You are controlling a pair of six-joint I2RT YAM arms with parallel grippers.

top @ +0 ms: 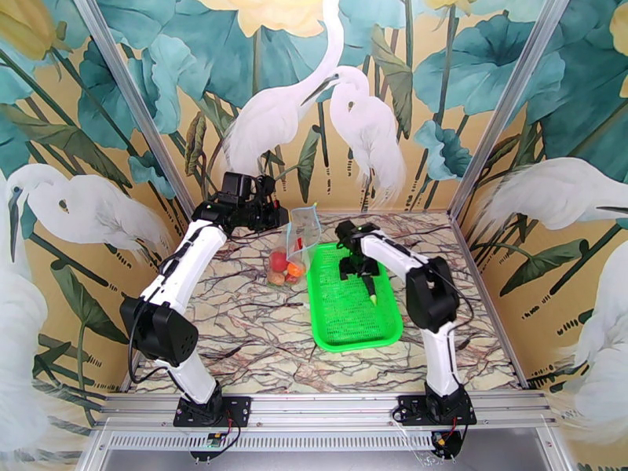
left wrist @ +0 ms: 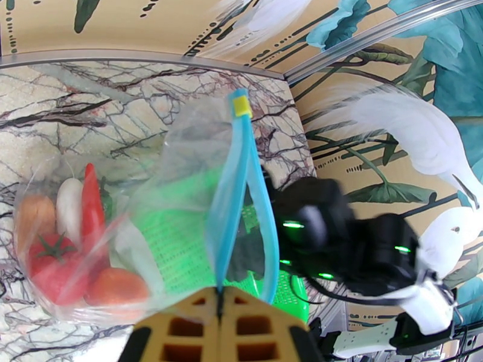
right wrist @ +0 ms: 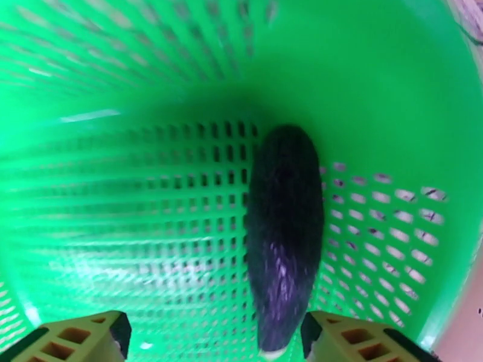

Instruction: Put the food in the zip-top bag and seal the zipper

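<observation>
Bagging is nearly finished; eggplant (right wrist: 281, 236) and sealing are remaining.
Left gripper (left wrist: 220, 295) is clamping the zipper (left wrist: 232, 194); right gripper (right wrist: 214, 336) is gaping, eggplant between its fingers (right wrist: 78, 339).

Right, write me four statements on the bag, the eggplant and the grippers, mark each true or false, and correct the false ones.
1. The left gripper is shut on the zipper of the zip-top bag. True.
2. The eggplant is in the bag. False: it lies in the green basket, between the open fingers of the right gripper.
3. The tomato and the chili are inside the bag. True.
4. The bag's mouth is sealed. False: the zipper's two sides gape apart.
</observation>
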